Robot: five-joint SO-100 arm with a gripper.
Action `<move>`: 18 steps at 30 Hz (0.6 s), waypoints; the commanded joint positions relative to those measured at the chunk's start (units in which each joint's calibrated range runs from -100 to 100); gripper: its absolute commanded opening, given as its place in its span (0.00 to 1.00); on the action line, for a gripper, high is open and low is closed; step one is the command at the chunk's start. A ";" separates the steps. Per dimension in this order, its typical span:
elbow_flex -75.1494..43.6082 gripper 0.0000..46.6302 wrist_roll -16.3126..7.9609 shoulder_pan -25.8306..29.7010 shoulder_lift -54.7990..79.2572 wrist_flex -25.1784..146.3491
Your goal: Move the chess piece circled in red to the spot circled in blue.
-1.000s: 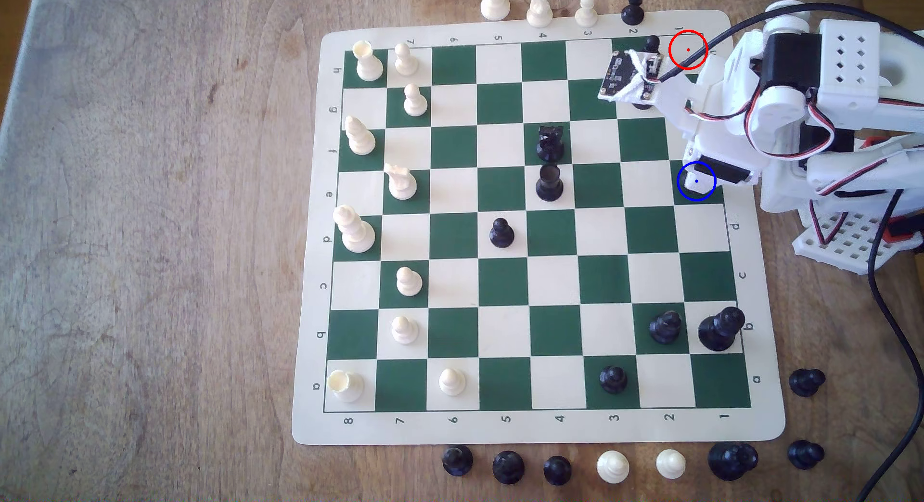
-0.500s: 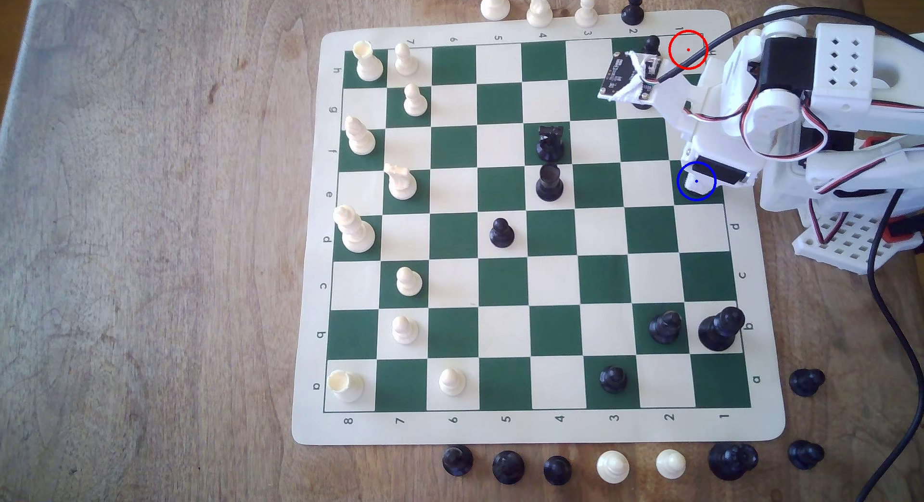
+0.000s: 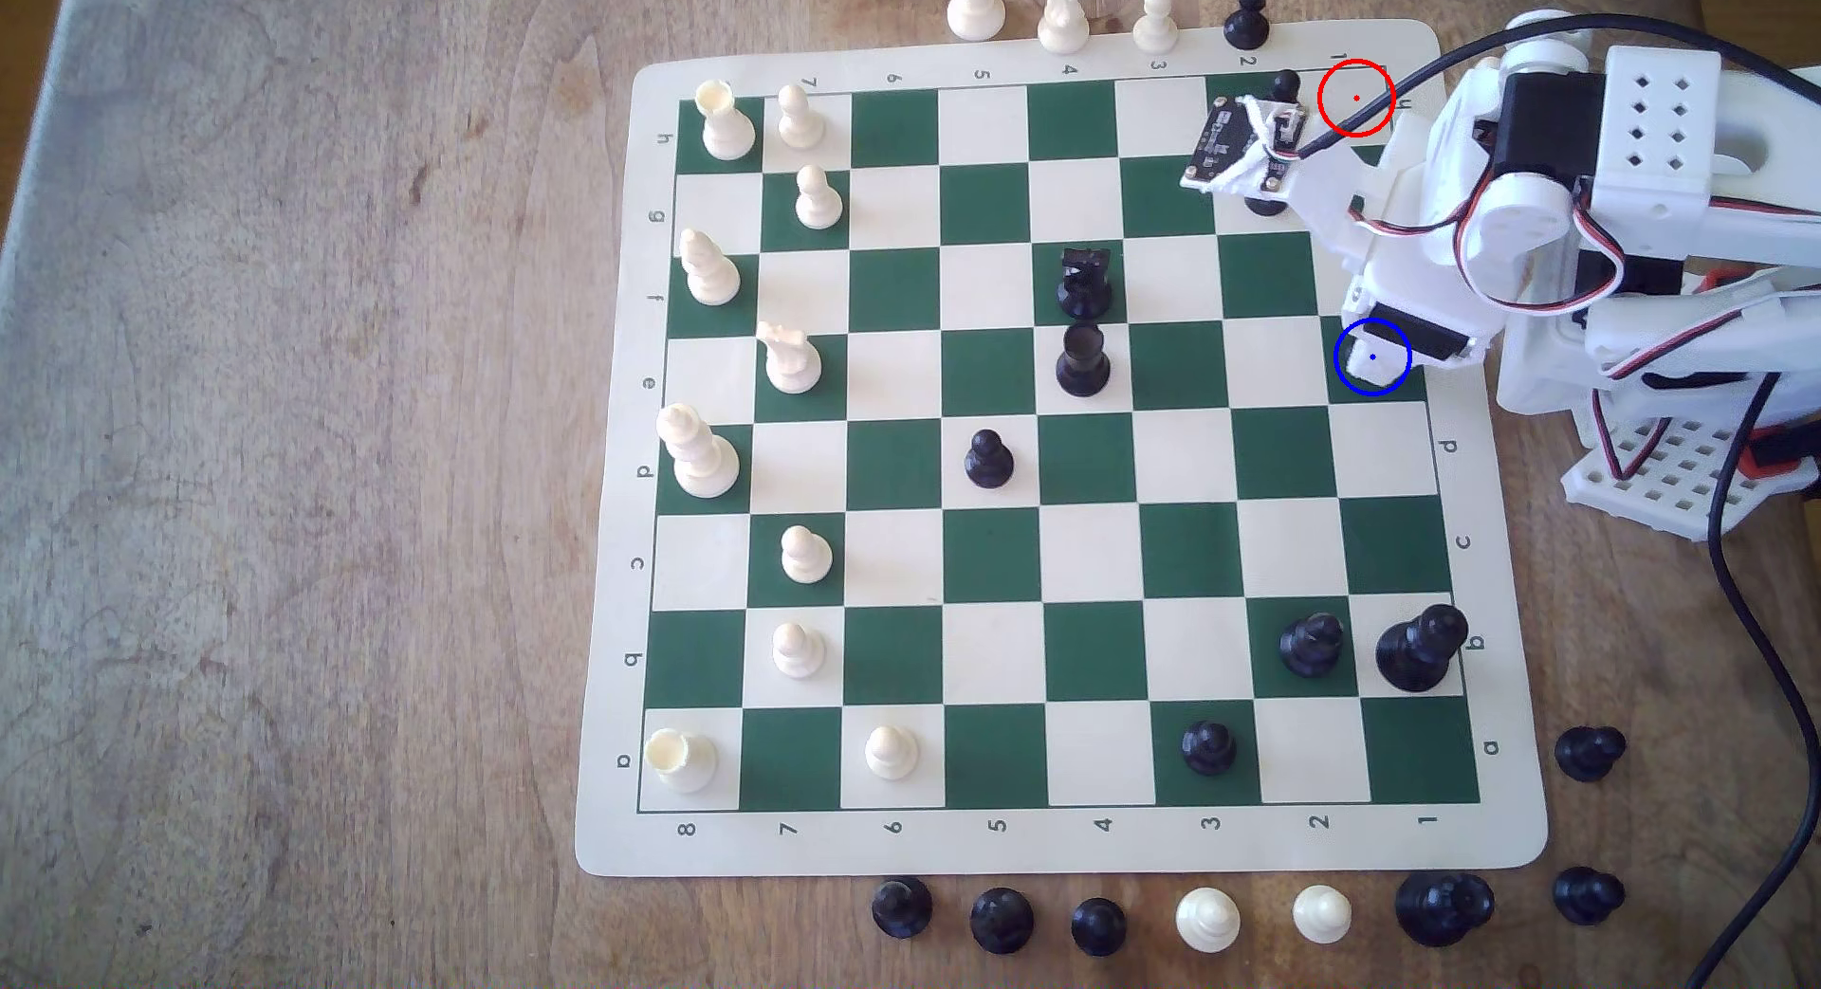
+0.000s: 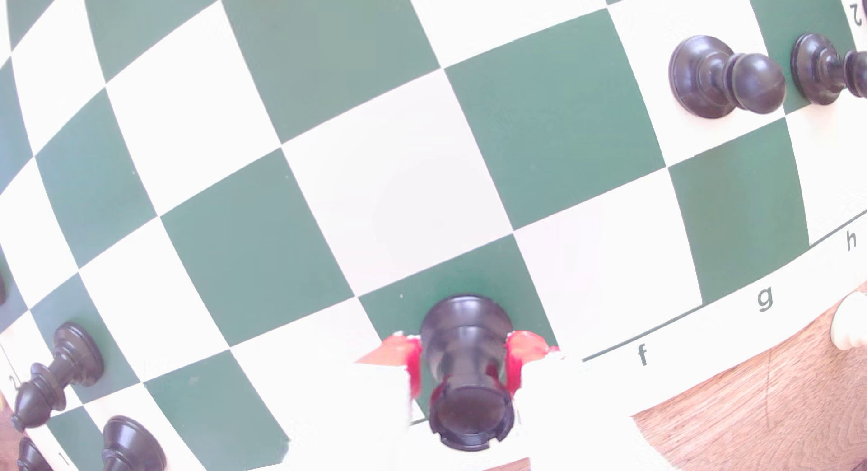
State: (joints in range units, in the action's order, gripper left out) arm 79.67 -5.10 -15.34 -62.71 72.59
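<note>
In the wrist view the black chess piece [image 4: 464,358], with a wide base, narrow waist and flat notched top, stands upright on a dark green square [image 4: 469,274] at the board's edge. My gripper [image 4: 464,349] is opening around it, a red pad at each side of its waist. In the exterior view the gripper [image 3: 1375,359] sits inside the blue ring on the spot [image 3: 1342,388], at the board's right edge, hiding the piece. The red ring [image 3: 1356,98] marks a cream corner square with no piece on it.
Two black pawns [image 3: 1284,88] [image 3: 1266,204] stand near the wrist camera board [image 3: 1232,147]. A black knight [image 3: 1084,280] and rook [image 3: 1082,359] stand mid-board. The arm's base [image 3: 1655,457] and a black cable [image 3: 1764,654] lie at the exterior view's right edge. Spare pieces line the board's near side.
The arm's upper links shifted slightly and the wrist camera board tipped a little. The gripper has stayed inside the blue ring.
</note>
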 commanded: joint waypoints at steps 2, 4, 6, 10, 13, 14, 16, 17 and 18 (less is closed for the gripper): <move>-1.06 0.32 -0.10 -0.66 -1.89 -0.19; -1.06 0.35 0.05 -0.81 -2.06 -0.03; -1.33 0.38 0.10 -0.97 -2.40 0.55; -2.33 0.44 0.34 -0.66 -3.92 4.15; -3.15 0.47 0.68 -0.66 -5.88 6.94; -4.23 0.48 0.83 -0.58 -6.89 8.82; -5.05 0.49 1.12 -0.58 -7.49 10.29; -5.32 0.50 1.32 -0.50 -8.08 11.11; -5.50 0.52 1.81 -0.58 -9.27 12.34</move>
State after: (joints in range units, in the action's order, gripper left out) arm 79.03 -3.88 -15.93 -69.67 81.43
